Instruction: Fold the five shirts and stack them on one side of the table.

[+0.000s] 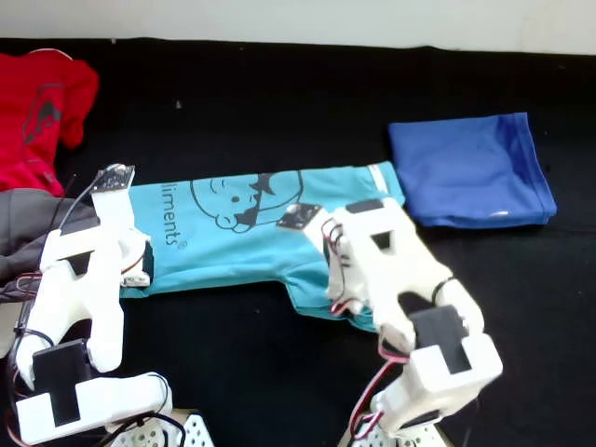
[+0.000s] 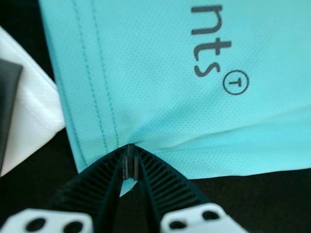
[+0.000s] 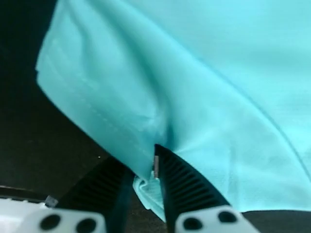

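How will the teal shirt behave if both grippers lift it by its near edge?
Likely floppy: the teal shirt puckers where the left gripper and right gripper pinch its edge, so the middle should sag. Probably light; the fabric looks thin. Its smooth knit might slip from a small pinch.

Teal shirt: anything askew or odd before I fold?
Nothing damaged. The flat teal shirt lies slightly slanted, and the fabric puckers where the left gripper and the right gripper pinch its near edge.
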### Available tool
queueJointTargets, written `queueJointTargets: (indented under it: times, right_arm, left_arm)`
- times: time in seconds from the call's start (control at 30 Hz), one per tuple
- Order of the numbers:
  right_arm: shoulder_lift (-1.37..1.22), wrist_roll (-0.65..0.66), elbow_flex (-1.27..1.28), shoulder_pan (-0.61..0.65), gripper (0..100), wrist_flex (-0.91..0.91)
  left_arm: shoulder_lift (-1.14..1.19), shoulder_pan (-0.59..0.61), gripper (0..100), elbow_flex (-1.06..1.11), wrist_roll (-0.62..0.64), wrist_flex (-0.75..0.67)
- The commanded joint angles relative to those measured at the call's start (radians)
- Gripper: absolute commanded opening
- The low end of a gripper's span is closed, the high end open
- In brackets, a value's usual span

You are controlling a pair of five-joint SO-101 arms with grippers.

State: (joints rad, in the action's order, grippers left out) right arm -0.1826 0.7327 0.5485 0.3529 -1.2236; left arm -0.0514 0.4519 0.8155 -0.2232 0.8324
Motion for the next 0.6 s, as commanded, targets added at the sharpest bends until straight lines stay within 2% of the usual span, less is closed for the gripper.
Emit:
queueJointTargets:
  times: [0.0,0.23,0.43,0.57]
  right_arm:
    - [-0.005,0.009,-0.122,-0.073,0.6,-0.096]
    - [0.051,0.014,-0.432,-0.140,0.6,-0.251]
    - [0.035,0.009,-0.585,-0.148,0.6,-0.222]
    - [-0.074,0.008,-0.693,-0.148,0.6,-0.182]
  left_arm:
    - [0.001,0.025,1,0.004,0.003,-0.031]
    - [0.001,0.025,1,0.004,0.003,-0.031]
    - [0.001,0.025,1,0.004,0.003,-0.031]
    - [0.001,0.025,1,0.004,0.003,-0.031]
